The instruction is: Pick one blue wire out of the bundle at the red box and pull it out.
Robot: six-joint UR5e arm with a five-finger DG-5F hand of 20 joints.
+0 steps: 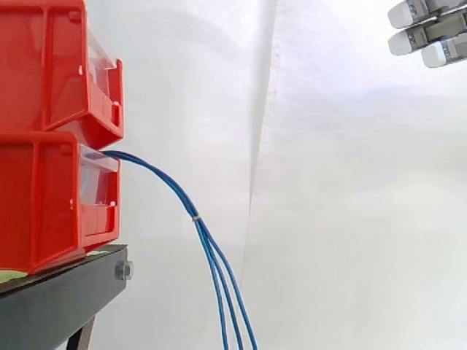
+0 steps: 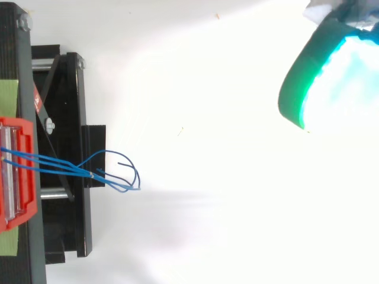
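The hand (image 1: 436,30) hangs high and well apart from the work. Its glowing fingertips (image 2: 331,77) point toward the bins, seemingly stretched out and holding nothing, though the view's edge cuts off all but the tips. Farther on, the blue wires (image 1: 182,195) arch out of the lower red box (image 1: 44,211) and droop, cinched by a small tie (image 1: 195,218) and splaying below it, so a single strand is probably easiest to separate there; the box rests on the black stand (image 1: 58,302).

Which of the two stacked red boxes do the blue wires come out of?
The lower red box: the blue wires leave its front and droop down; the upper red box has none.
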